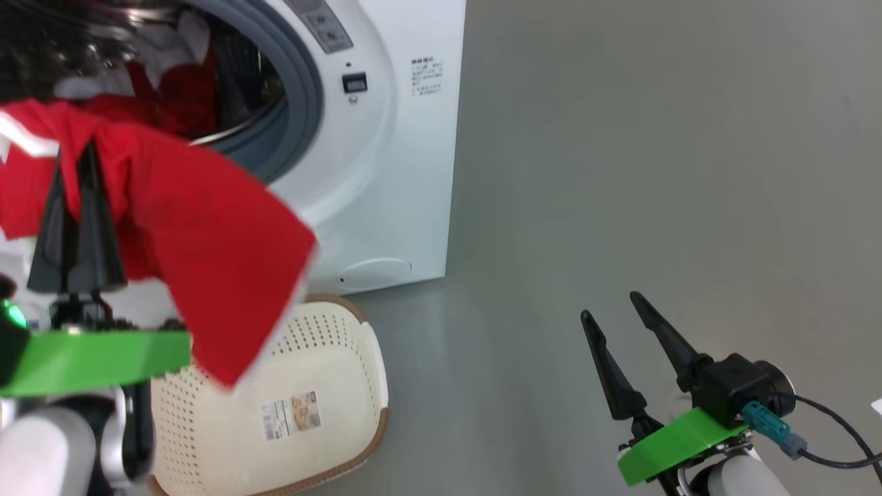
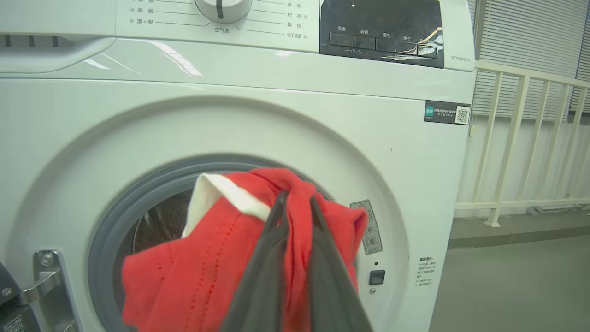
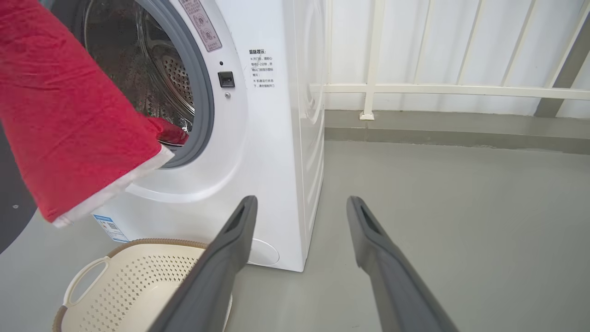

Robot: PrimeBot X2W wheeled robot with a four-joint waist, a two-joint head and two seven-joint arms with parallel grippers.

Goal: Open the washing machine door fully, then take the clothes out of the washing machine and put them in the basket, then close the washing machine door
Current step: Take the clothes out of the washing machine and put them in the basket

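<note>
My left gripper (image 1: 72, 155) is shut on a red garment (image 1: 207, 262) with white trim, one of the clothes, held up in front of the open port of the white washing machine (image 1: 386, 138). The cloth drapes over the fingers (image 2: 262, 258) and hangs above the cream perforated basket (image 1: 331, 386) on the floor below the port. More red and white clothes (image 1: 179, 89) lie inside the steel drum. A dark curved edge at the left margin (image 3: 14, 203) looks like the washing machine door swung open. My right gripper (image 1: 610, 306) stands open and empty, low at the right, away from the machine.
Grey floor (image 1: 654, 172) stretches to the right of the washer. A pale railing (image 3: 461, 90) runs along the wall behind it. The door hinge bracket (image 2: 46, 281) sits at the port's left side. A cable trails from the right wrist (image 1: 834, 427).
</note>
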